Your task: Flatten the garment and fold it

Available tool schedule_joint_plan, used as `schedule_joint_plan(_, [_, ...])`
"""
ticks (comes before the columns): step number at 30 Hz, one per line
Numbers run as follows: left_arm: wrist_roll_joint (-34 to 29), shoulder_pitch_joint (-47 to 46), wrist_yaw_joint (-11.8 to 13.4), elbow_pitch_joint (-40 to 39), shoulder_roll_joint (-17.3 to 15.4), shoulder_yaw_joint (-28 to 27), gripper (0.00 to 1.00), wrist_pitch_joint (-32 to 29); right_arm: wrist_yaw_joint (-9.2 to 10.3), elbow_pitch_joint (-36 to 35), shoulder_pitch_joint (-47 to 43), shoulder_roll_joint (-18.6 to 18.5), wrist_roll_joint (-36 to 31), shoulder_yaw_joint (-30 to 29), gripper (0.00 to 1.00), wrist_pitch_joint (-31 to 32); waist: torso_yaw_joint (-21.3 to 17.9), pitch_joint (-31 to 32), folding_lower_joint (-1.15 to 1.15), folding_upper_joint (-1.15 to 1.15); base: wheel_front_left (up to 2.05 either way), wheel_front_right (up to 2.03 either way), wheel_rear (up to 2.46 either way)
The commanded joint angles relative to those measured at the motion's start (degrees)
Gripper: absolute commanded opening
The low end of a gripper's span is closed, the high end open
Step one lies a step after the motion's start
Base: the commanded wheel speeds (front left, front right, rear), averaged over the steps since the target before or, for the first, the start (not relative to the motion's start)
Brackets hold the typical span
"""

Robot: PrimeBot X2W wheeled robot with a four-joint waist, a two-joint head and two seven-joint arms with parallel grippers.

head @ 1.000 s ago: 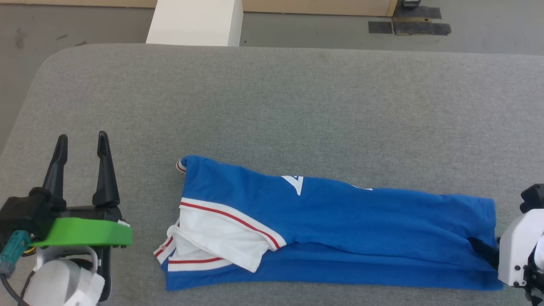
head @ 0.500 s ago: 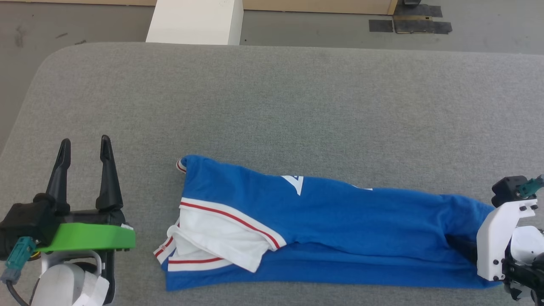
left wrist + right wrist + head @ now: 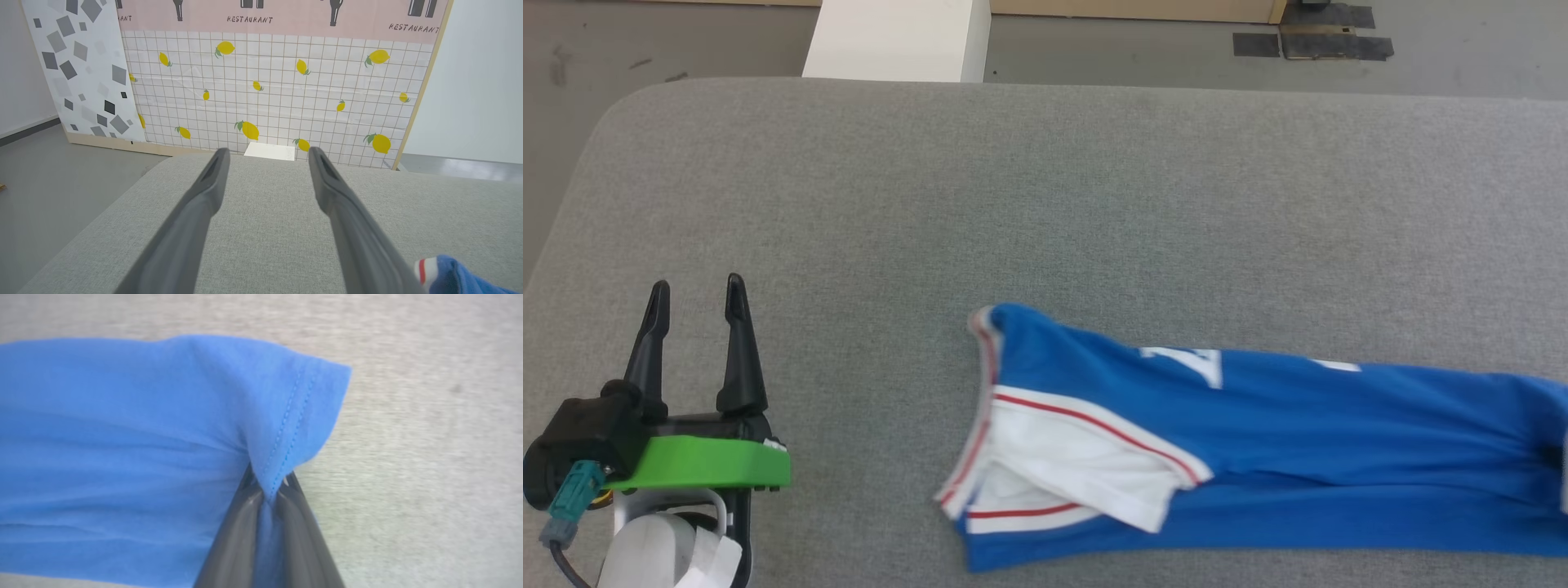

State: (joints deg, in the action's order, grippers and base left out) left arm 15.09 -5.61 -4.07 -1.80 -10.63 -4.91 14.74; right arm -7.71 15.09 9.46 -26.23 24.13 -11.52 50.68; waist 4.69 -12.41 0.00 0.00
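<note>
Hem stitching of the blue T-shirt (image 3: 122,437) sits pinched in the right gripper (image 3: 267,486), lower centre, likely for pulling the cloth flat. Left gripper (image 3: 697,287) hangs spread, lower left, apart from the shirt.

A grey cloth-covered desk (image 3: 1094,204) is stretching wide. A white block (image 3: 894,41) is standing just beyond its far edge on the grey floor (image 3: 670,41), where dark tape patches (image 3: 1311,45) are lying. Behind, a lemon-printed grid panel (image 3: 278,90) is rising beside a panel with grey squares (image 3: 77,69).
</note>
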Motion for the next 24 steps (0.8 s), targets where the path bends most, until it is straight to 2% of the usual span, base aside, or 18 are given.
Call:
schedule_joint_plan(1, [-0.82,0.05,-0.44,0.21,0.44,-0.34,1.00,0.26,0.22,1.05,0.78,-0.81,-2.57,-2.50,0.00,0.44,-0.02,-0.16,0.00,0.00,0.00,0.00,0.00])
schedule_joint_plan(5, [-1.15,-0.08,-0.97,0.69,0.89,-0.64,1.00,0.26,0.22,1.03,1.69,-0.84,-8.39,-7.89,0.00,1.17,-0.11,-0.29,0.00,0.00,0.00,0.00,0.00])
schedule_joint_plan(8, [-1.38,-0.09,-1.30,1.14,1.23,-0.70,1.00,0.26,0.22,-0.35,1.94,-0.76,-11.34,-8.99,0.00,2.31,-0.13,-0.10,0.00,0.00,0.00,0.00,0.00])
schedule_joint_plan(14, [-1.72,0.58,-1.70,2.14,1.76,-1.12,1.00,0.26,0.22,-8.03,0.41,-3.09,-12.45,-4.63,0.00,10.92,-0.64,1.38,0.00,0.00,0.00,0.00,0.00])
schedule_joint_plan(19, [-1.99,1.74,-1.86,2.43,2.35,-1.56,1.00,0.26,0.22,-20.34,-0.77,-4.17,-8.37,1.31,0.00,21.93,-1.36,3.02,0.00,0.00,0.00,0.00,0.00])
schedule_joint_plan(24, [-2.06,1.61,-2.03,2.67,2.86,-1.52,1.00,0.26,0.22,-28.93,-0.16,-1.74,-3.94,6.56,0.00,27.69,-1.37,3.53,0.00,0.00,0.00,0.00,0.00])
